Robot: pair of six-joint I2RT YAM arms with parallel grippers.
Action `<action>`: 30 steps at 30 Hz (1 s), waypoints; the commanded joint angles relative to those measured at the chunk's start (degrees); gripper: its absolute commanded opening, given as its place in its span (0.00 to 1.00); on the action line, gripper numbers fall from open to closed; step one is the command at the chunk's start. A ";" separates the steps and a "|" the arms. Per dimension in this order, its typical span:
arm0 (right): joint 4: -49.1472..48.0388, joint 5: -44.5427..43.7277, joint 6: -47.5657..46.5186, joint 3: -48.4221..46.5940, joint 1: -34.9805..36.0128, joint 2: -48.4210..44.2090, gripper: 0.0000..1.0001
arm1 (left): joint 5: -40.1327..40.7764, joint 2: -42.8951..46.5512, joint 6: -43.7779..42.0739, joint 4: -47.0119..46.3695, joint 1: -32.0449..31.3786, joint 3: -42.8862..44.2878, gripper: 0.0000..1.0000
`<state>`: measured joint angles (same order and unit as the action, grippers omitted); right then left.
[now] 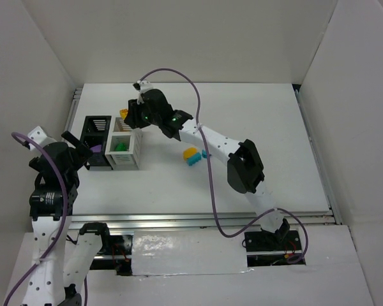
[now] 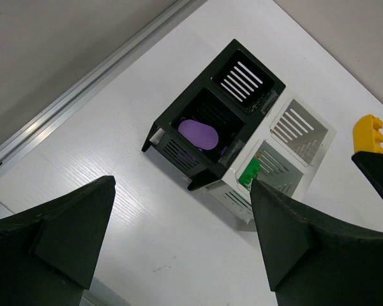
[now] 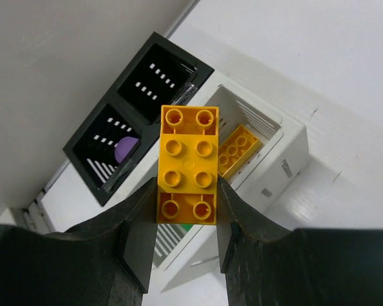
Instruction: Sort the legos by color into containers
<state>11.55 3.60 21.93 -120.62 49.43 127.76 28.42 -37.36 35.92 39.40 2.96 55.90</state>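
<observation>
My right gripper (image 3: 187,194) is shut on a yellow-orange lego (image 3: 187,162) and holds it above the white container (image 3: 287,159), over its far compartment, where another yellow lego (image 3: 239,148) lies. In the top view this gripper (image 1: 130,115) hovers over the white container (image 1: 136,155). A green lego (image 1: 119,146) lies in its near compartment. The black container (image 1: 96,124) holds a purple lego (image 2: 198,135). My left gripper (image 2: 182,191) is open and empty, left of the black container (image 2: 163,131). A yellow lego (image 1: 190,153) and a teal lego (image 1: 196,160) lie on the table.
The two containers stand side by side at the left of the white table. An aluminium rail (image 1: 73,108) runs along the left edge. White walls enclose the table on three sides. My right arm (image 1: 217,143) stretches across the table's middle.
</observation>
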 commanded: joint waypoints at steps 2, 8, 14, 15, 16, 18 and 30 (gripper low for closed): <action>-8.63 -0.70 -2.85 -3.66 0.67 3.09 0.03 | -1.79 0.19 -2.26 -2.65 0.20 -0.09 1.00; -8.65 -1.13 -4.97 -8.14 1.20 7.14 0.15 | -3.11 0.01 -2.79 -2.66 0.29 0.09 1.00; -8.30 -2.10 -6.20 -9.81 1.20 9.17 0.31 | -4.69 -0.34 -3.40 -2.92 0.29 0.00 1.00; -8.39 -2.28 -6.29 -9.81 1.20 9.17 0.41 | -5.13 -0.34 -3.58 -3.10 0.29 -0.09 1.00; -8.21 -2.45 -6.38 -10.25 1.20 9.60 0.41 | -5.83 -0.43 -3.84 -3.19 0.29 -0.09 1.00; -7.69 -2.02 -6.55 -11.13 1.20 10.05 0.45 | -6.10 -0.78 -4.02 -3.27 0.29 0.00 1.00; -9.00 -2.45 -6.56 -10.45 1.20 9.62 0.69 | -5.93 -1.04 -4.02 -3.01 0.20 0.17 0.99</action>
<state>5.65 2.22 16.19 -130.28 50.13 137.95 22.46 -38.41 32.97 38.57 2.96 55.86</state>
